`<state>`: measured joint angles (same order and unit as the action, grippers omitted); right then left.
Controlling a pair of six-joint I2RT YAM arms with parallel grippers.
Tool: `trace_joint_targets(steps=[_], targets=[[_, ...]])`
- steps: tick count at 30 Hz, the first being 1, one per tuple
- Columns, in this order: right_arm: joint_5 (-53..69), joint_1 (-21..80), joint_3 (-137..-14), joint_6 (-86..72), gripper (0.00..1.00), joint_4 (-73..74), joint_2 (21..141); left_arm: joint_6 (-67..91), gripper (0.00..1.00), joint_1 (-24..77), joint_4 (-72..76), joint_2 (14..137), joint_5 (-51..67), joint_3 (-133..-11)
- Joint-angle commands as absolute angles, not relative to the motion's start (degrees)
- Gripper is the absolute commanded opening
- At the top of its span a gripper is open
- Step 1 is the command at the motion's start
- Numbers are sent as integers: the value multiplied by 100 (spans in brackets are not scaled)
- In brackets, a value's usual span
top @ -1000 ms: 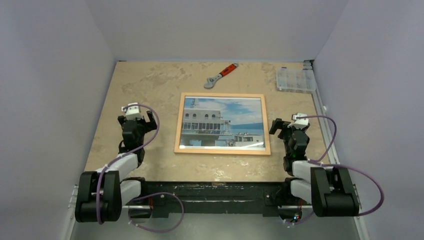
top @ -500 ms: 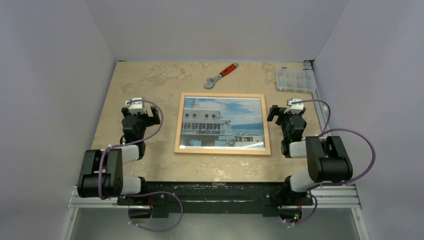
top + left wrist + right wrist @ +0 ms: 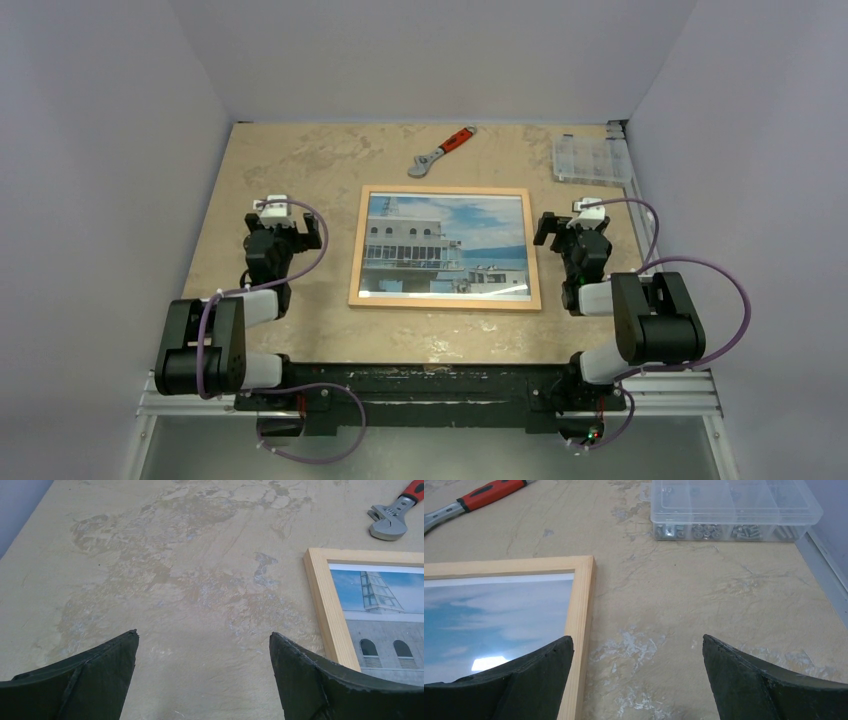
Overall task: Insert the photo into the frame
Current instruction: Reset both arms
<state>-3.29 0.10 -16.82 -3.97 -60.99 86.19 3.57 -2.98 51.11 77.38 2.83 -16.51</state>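
Black fingers of our left gripper [image 3: 204,635] stand spread wide over bare table [image 3: 300,165], just off the left rail of the frame [image 3: 444,302]. They hold nothing and touch nothing. We judge the arm is parked there so as not to disturb the frame.

At the middle of the table the frame lies flat and square to the edges. The photo [image 3: 445,245] sits face up inside its pale wood rails, with the building and sky showing. We read that as the photo seated and the task all but done, though we cannot tell from above whether a backing is fitted.

Beyond the frame, near the far edge, lies a red-handled wrench [image 3: 442,151], well apart from it.

Just off the frame's right rail our right gripper [image 3: 638,638] mirrors the left: fingers wide apart, empty, and clear of the wood. At the far right corner a clear box [image 3: 590,158] of small parts sits out of the way.
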Motion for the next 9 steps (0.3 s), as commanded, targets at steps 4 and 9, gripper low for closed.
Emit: trace_joint_targets(steps=[4,9], targets=[[-282,34,-1758,-290,99,-6275,8587,272,100,-296,5208,7747,466,-1823],[-281,29,-1758,-292,99,-6275,8589,177,100,-158,5040,7736,268,-1894]])
